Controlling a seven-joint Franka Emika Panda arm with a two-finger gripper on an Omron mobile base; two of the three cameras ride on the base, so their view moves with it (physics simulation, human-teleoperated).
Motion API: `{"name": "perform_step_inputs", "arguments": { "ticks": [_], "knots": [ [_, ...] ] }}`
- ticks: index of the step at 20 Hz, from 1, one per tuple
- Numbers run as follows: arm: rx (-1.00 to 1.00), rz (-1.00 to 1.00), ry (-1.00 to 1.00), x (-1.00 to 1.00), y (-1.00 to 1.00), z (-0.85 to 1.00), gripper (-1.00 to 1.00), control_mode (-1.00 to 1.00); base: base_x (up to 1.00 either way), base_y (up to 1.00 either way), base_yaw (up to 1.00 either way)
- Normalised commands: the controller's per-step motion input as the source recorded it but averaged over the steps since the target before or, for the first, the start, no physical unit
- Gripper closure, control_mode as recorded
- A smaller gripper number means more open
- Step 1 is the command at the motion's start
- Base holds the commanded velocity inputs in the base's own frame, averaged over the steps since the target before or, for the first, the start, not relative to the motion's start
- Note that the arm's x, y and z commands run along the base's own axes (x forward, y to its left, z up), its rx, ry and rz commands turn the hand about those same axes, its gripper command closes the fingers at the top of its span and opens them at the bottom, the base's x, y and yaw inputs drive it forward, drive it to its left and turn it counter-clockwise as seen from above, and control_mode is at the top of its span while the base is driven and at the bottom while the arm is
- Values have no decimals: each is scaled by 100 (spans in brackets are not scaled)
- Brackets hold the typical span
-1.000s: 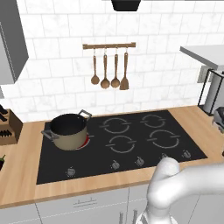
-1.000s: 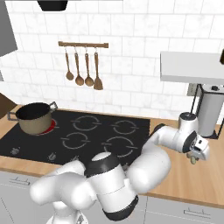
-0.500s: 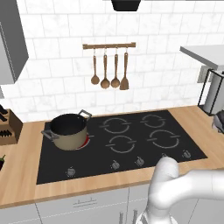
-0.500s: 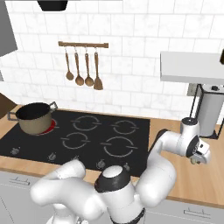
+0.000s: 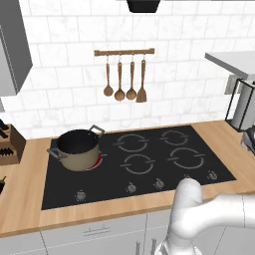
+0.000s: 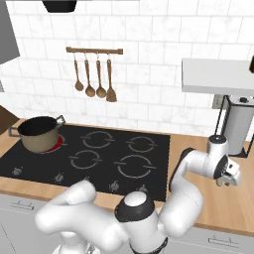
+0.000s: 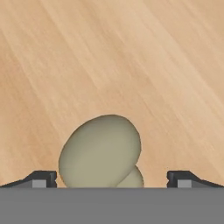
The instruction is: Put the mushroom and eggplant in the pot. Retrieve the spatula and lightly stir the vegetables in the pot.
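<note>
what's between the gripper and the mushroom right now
Nothing visible. In the hand view the mushroom lies on bare wooden counter, between the two fingertips, with open gaps on both sides.

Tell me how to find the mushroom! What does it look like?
Start at the black stovetop, then go right onto the wooden counter, where the white arm bends down. The mushroom lies on the wood right between the tips of the gripper, whose jaws stand wide on either side without touching it. It is a smooth, rounded, pale grey-green cap with a little stub of stem.
</note>
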Motion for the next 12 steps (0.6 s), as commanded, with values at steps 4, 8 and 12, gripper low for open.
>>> {"name": "perform_step_inputs", "arguments": {
  "ticks": [4, 8, 12],
  "knots": [
    [0, 0, 0, 21, -7, -1, -100, -100, 0, 0, 0],
    [0, 0, 0, 18, 0, -3, -100, -100, 0, 0, 0],
    [0, 0, 0, 14, 0, -12, -100, -100, 0, 0, 0]
  ]
}}
